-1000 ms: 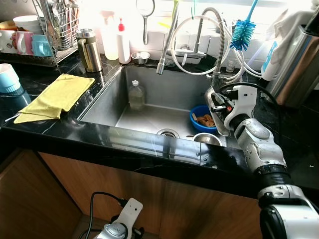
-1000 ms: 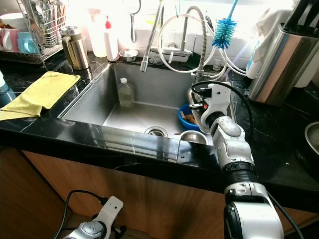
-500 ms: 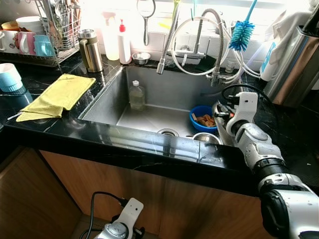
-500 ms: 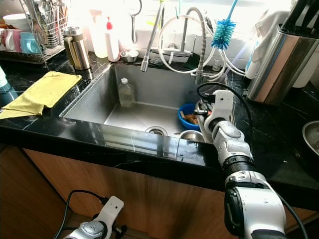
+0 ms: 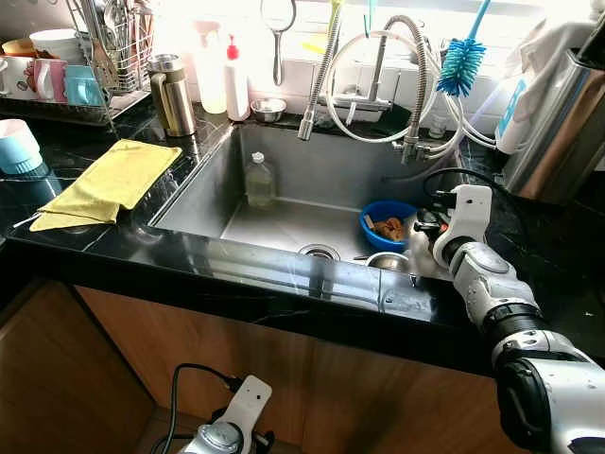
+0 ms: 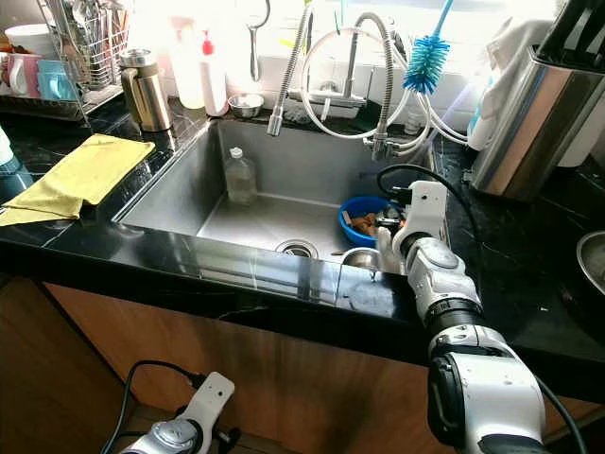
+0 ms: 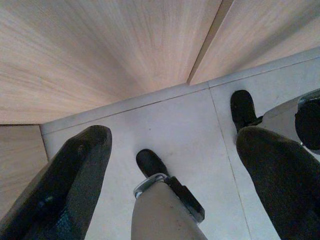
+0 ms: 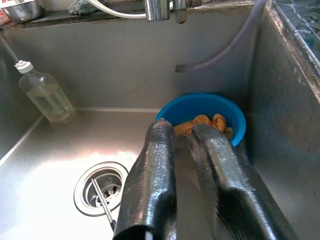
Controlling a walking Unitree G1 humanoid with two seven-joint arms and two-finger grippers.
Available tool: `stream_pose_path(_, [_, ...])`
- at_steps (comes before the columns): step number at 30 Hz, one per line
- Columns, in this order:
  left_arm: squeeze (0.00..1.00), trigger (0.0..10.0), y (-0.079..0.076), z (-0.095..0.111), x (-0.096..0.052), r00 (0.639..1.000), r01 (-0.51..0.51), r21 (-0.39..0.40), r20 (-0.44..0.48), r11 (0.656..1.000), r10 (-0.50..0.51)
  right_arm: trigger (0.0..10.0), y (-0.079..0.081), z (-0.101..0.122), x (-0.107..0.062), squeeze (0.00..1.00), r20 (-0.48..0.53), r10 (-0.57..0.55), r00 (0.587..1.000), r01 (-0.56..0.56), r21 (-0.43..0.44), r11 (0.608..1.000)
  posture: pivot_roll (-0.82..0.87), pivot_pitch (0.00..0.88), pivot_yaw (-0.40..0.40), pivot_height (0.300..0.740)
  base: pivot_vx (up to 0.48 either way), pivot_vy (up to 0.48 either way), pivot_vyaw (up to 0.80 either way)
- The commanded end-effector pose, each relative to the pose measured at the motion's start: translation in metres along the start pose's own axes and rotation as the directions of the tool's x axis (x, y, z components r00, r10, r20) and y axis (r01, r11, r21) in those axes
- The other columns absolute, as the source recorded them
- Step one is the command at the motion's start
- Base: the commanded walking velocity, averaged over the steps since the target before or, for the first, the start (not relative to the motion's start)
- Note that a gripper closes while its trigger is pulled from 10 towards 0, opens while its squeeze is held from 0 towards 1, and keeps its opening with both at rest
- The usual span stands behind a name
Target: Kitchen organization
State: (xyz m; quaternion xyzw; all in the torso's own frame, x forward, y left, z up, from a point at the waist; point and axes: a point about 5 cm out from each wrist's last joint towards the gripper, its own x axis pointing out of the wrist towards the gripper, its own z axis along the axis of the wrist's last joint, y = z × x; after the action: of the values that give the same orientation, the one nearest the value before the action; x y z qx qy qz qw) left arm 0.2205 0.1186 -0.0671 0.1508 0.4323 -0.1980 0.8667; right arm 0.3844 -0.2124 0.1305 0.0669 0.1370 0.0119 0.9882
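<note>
A steel sink is set in a black marble counter. In its right corner sits a blue bowl with orange-brown scraps, and a small steel bowl lies in front of it. My right gripper hangs inside the sink by the right wall, just above the blue bowl. Its fingers stand close together with nothing between them. A clear plastic bottle stands at the sink's back left, and the drain is to the left of the gripper. My left gripper hangs open over the floor.
A yellow cloth lies on the counter to the left, with a steel flask and a dish rack behind it. A pull-down faucet hose and a blue bottle brush hang over the sink. A steel container stands at right.
My right gripper has drifted right toward the sink's right wall and a little lower. The camera has barely moved. The left arm still hangs.
</note>
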Motion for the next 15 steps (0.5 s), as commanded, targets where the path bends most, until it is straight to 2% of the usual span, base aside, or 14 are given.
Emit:
stream_pose_path(1, [0.0,10.0,0.001,0.001,0.0,1.0,-0.003,0.01,0.005,1.0,0.003,10.0,-0.002,0.004,0.001,1.0,0.01,-0.016,1.0,0.016,0.009,1.0,0.08,0.0,-0.073,0.736,0.0,0.0,0.0])
stream_pose_path(6, [0.0,10.0,0.001,0.001,0.0,1.0,-0.002,0.01,0.005,1.0,0.002,10.0,-0.002,0.005,0.001,1.0,0.014,-0.022,1.0,0.022,0.005,1.0,0.08,0.0,-0.074,0.736,0.0,0.0,0.0])
stream_pose_path(7, [0.0,10.0,0.001,0.001,0.0,1.0,-0.001,0.01,0.005,1.0,0.001,10.0,-0.002,0.007,0.001,0.09,0.026,-0.023,0.999,0.023,-0.003,1.0,0.08,0.0,-0.073,0.736,0.0,0.0,0.0])
stream_pose_path(8, [0.0,10.0,0.001,0.001,0.0,1.0,-0.002,0.01,0.005,1.0,0.002,10.0,-0.001,0.01,0.001,0.0,0.041,-0.022,0.999,0.023,-0.021,1.0,0.08,0.0,-0.073,0.736,0.0,0.0,0.0])
stream_pose_path(10, [0.0,10.0,0.001,0.001,0.0,1.0,-0.002,0.01,0.004,1.0,0.002,10.0,-0.001,0.012,0.001,0.0,0.051,-0.021,0.999,0.023,-0.034,0.999,0.08,0.0,-0.073,0.736,0.0,0.0,0.0])
stream_pose_path(12, [0.0,10.0,0.001,0.001,0.0,1.0,-0.003,0.011,0.004,1.0,0.003,10.0,0.002,0.016,0.001,0.0,0.081,-0.019,0.997,0.026,-0.088,0.996,0.08,0.0,-0.072,0.736,0.0,0.0,0.0])
stream_pose_path(15, [0.0,10.0,0.001,0.0,0.0,1.0,-0.004,0.013,0.004,1.0,0.004,10.0,0.005,0.022,0.0,0.0,0.147,-0.016,0.989,0.033,-0.117,0.993,0.08,0.0,-0.07,0.736,0.0,0.0,0.0])
